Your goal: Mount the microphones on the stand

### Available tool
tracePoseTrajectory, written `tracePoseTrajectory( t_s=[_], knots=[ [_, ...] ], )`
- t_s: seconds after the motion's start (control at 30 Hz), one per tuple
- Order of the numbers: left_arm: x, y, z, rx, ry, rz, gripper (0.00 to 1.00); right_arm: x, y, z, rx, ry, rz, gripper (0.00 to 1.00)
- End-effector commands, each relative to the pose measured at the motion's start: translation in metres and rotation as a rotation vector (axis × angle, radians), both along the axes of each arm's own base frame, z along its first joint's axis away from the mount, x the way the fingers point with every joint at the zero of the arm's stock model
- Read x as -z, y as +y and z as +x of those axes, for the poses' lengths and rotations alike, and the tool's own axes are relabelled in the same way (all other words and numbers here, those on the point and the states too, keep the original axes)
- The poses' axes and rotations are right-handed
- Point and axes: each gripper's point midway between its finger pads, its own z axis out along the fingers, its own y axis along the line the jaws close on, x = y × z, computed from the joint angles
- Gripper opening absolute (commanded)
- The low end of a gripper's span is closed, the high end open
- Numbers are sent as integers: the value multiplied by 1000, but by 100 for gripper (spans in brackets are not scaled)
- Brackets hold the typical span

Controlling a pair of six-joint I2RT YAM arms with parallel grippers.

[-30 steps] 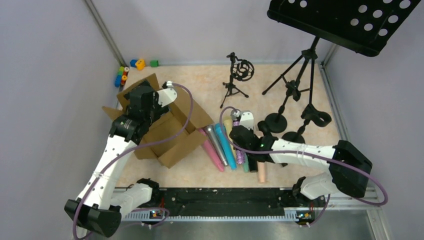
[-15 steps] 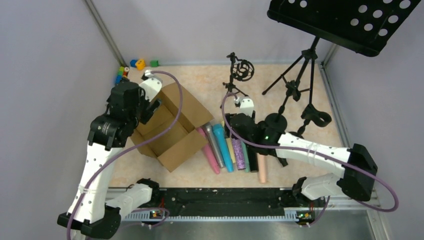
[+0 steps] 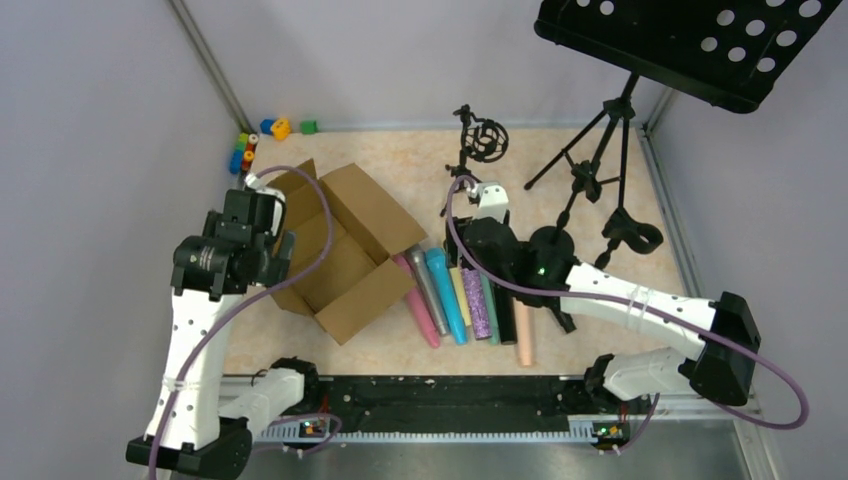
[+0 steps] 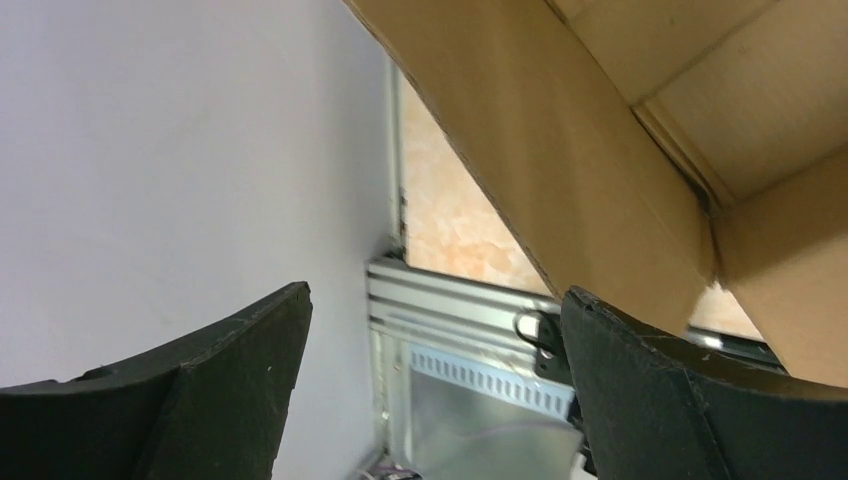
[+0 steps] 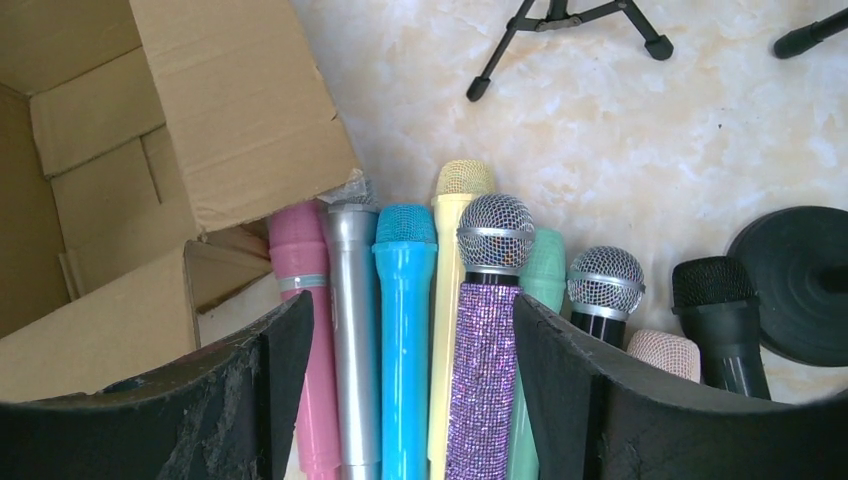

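2 arms reach over the table. The left gripper (image 4: 435, 310) hangs beside the open cardboard box (image 3: 335, 255), its fingers spread wide with nothing between them. The right gripper (image 5: 410, 300) hovers over the row of microphones (image 3: 470, 300), and its fingers are also spread apart and hold nothing. At the far side stand a black music stand (image 3: 690, 45), a clip stand (image 3: 625, 235) on a round base and a small tripod stand (image 3: 475, 150).

The microphones lie flat on the table between the box and the round bases, packed side by side. Their long axes run from the near edge toward the far wall, and every head points to the far side, a little to the left. In the right wrist view 9 can be counted, and the glittery purple microphone (image 5: 485, 340) seems to rest slightly over its neighbours.

They look stiff and rather light, but the smooth round bodies will probably roll or slip. The best hold is likely across the middle of the body, below the mesh head, which may dent.
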Motion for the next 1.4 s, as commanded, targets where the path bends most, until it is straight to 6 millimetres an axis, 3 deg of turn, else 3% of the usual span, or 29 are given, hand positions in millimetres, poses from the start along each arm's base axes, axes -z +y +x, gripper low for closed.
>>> tracePoseTrajectory(
  t_s=[0.0,0.1,0.3,0.37,0.5,0.57,0.67,0.93,1.37],
  knots=[
    [37,-11,-19,-56,78,-122,99,-20,11,0,-25,-46,34,70],
    [58,-14,-16,-48,111,-163,98,-22,15,-3,-38,-62,25,68],
    [69,-18,11,-42,115,-192,87,-23,27,-10,-68,-75,9,65],
    [79,-11,19,-66,129,-157,71,-23,31,-13,-78,-76,6,63],
    [89,4,31,-106,107,-116,27,-20,33,-13,-79,-78,-8,59],
    [87,7,40,-115,82,-113,13,-18,34,-12,-81,-81,-15,56],
    [77,21,54,-168,32,-95,1,-17,37,-10,-85,-88,-23,53],
    [35,51,107,-220,-153,1,0,-7,48,-4,-92,-84,-43,50],
    [4,104,208,-173,-334,207,0,0,44,1,-66,-85,-63,48]
  ],
)
